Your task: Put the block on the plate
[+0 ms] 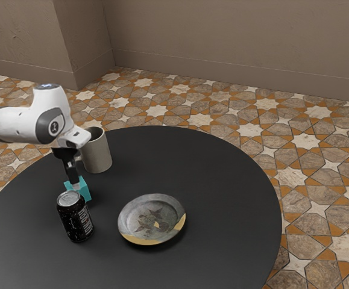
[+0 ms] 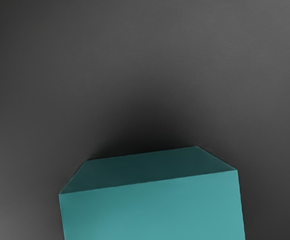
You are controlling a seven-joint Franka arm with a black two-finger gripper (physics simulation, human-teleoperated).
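1 flat-faced teal block [image 1: 85, 192] at tool [image 1: 74, 180], can't tell if clamped; 1 rd. plate [image 1: 152, 220], mottled gray.

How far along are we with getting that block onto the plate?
Looks done: the reach; the pincer is down at the teal block.
In hand: the pick-up, though I can't tell whether the block is gripped or lifted yet.
Left: carrying it past the can to the plate, which has no block on it, then setting it down and letting go.
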